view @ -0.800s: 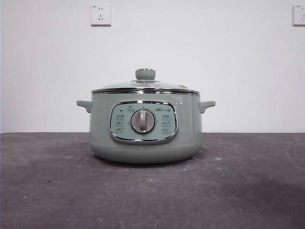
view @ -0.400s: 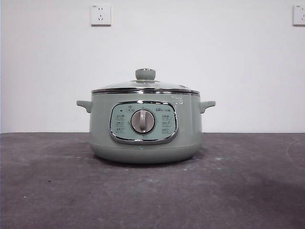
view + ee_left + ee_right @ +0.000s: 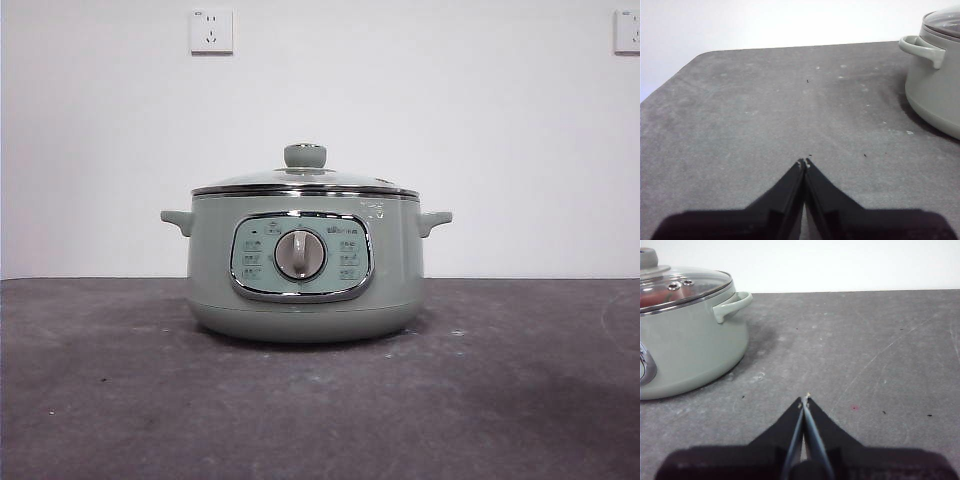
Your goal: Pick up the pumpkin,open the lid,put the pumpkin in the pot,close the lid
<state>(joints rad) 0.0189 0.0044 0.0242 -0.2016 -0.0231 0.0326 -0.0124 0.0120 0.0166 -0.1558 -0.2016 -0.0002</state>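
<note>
White wall, dark grey table; pot centred, lid seated on its rim; reddish-orange patch under the glass in right wrist view — probably the pumpkin inside; left tool and right tool clenched, empty, well apart from pot; task seemingly complete.

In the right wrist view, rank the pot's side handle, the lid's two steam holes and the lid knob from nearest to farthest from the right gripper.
Measured from the right gripper, which is shut and low over the table:
1. Side handle, on the pot's wall facing the gripper.
2. Steam holes, on the glass lid, further in.
3. Lid knob, at the lid's centre, cut by the picture's edge.
</note>
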